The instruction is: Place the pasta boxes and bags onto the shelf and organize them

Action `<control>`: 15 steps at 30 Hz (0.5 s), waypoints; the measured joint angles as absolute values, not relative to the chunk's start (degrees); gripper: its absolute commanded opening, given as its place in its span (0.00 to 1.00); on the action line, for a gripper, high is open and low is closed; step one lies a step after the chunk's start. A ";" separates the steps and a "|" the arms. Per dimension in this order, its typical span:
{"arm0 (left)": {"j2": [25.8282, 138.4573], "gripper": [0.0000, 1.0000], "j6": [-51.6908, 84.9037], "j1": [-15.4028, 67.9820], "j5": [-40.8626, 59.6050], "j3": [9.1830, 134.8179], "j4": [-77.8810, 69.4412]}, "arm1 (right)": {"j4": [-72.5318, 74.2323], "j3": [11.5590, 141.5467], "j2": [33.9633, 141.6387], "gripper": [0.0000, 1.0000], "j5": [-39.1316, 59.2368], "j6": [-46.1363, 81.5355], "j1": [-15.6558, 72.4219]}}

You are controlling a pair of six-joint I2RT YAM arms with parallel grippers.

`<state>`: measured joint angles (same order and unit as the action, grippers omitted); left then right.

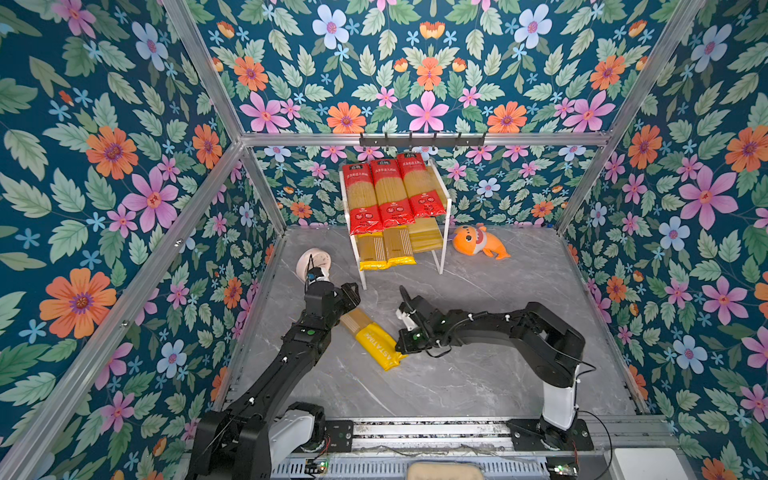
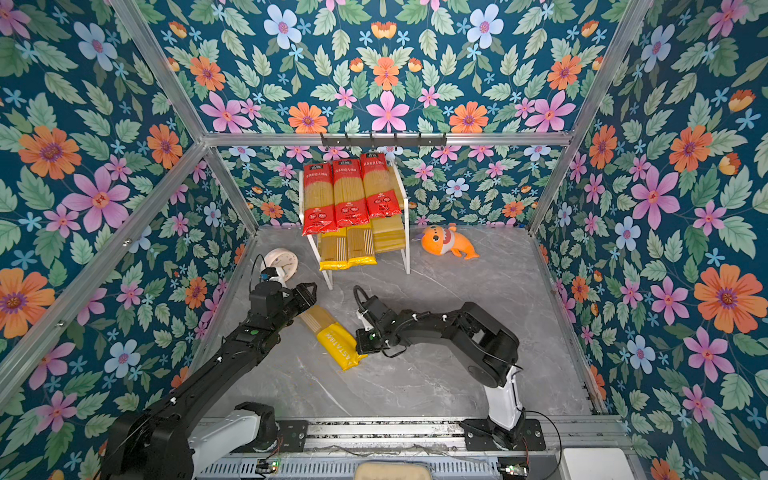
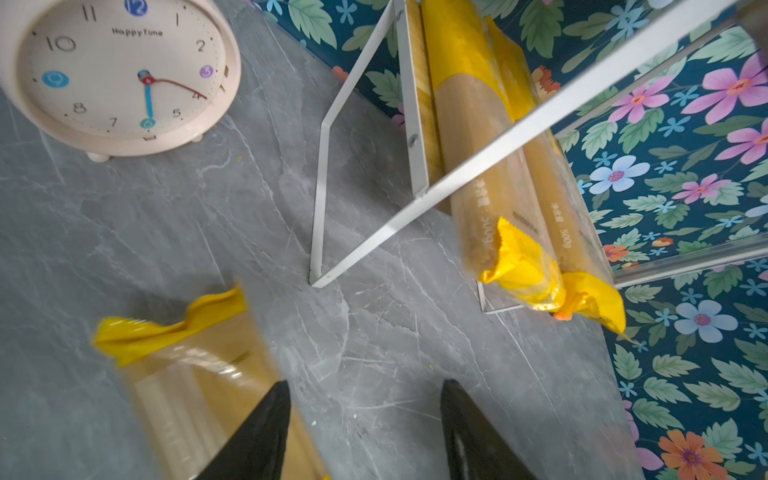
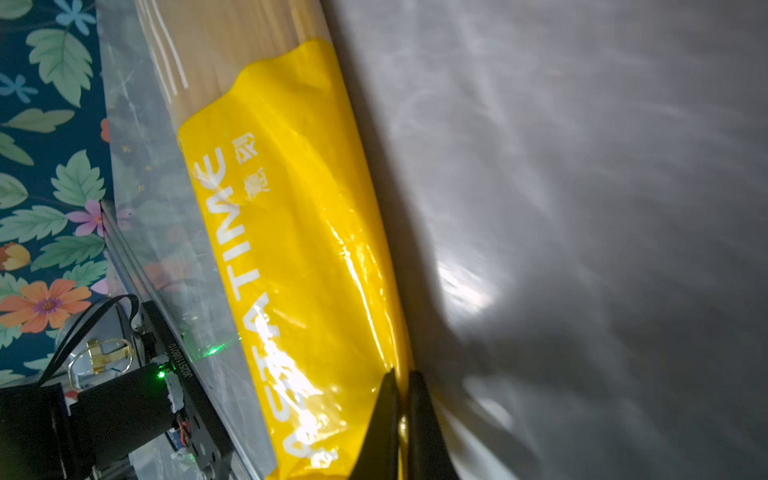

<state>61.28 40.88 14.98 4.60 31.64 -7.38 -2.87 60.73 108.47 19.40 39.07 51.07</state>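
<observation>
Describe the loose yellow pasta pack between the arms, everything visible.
The loose yellow pack is a long flat glossy plastic bag: clear middle showing pale spaghetti, yellow ends, the nearer one lettered "ASTATIME" in white, the farther one crimped. It lies diagonally on the grey table. The right gripper is shut on the edge of its lettered end; the open left gripper is over its far end, contact unclear.

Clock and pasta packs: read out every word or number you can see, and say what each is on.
"HappyTime", numerals 1 to 12: clock.
"ASTATIME", first letter cut off: loose yellow pack.
"500g": shelved yellow packs.
Chinese text on red packs: too small to read.
</observation>
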 measured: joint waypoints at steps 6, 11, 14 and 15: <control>60.71 0.60 43.46 19.07 2.87 26.57 -8.10 | -4.38 56.71 103.72 0.29 22.50 39.22 50.41; 62.30 0.62 45.67 24.73 1.02 22.20 -8.67 | -6.55 58.19 100.53 0.44 25.06 37.67 49.25; 63.24 0.62 46.94 27.73 0.08 19.46 -10.66 | -5.74 60.90 101.95 0.45 24.40 37.28 46.41; 63.40 0.62 47.72 27.83 -0.30 18.65 -10.92 | -5.61 61.95 102.98 0.46 24.40 37.28 45.58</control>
